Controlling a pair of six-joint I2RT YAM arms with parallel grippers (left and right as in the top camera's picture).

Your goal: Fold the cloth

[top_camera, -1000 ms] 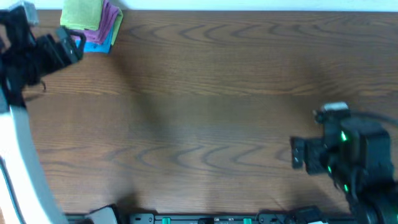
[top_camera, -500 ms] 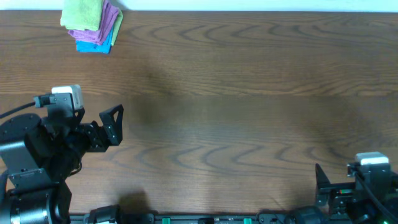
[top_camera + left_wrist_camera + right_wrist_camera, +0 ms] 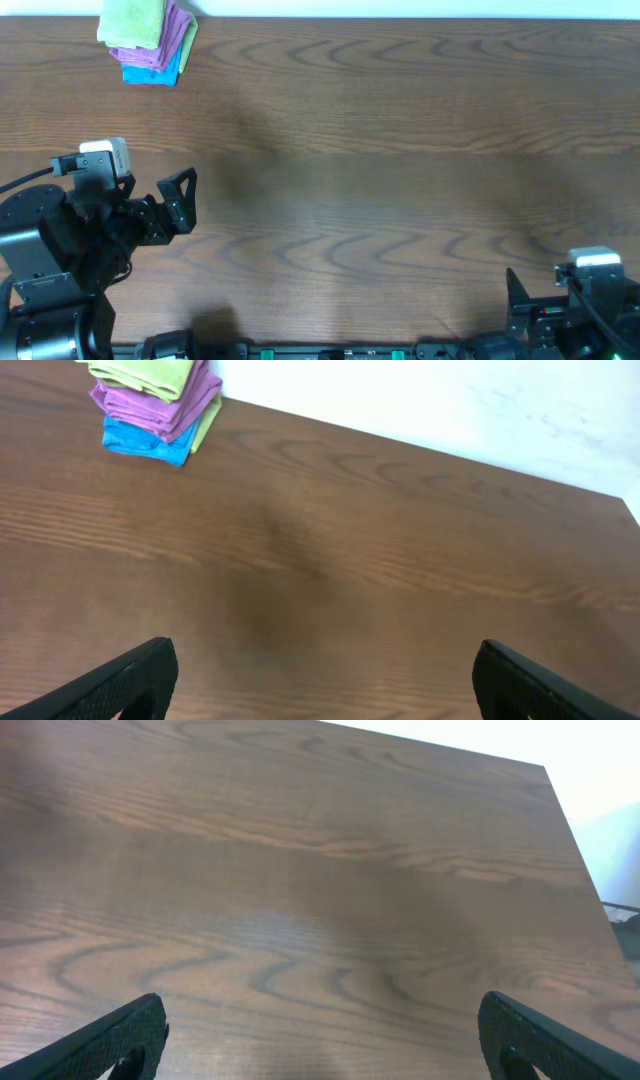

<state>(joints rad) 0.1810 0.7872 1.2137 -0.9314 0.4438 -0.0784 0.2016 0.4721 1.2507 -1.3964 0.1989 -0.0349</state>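
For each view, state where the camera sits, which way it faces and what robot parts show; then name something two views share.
Overhead: above the table, looking straight down; left gripper, right gripper.
Left wrist: on that arm, facing the far edge; own fingers.
Right wrist: likewise, facing the far-right corner; own fingers.
Shared: overhead and left wrist show the cloth stack.

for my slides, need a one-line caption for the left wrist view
Open left gripper above the wooden table, folded cloths stacked at its far left corner.
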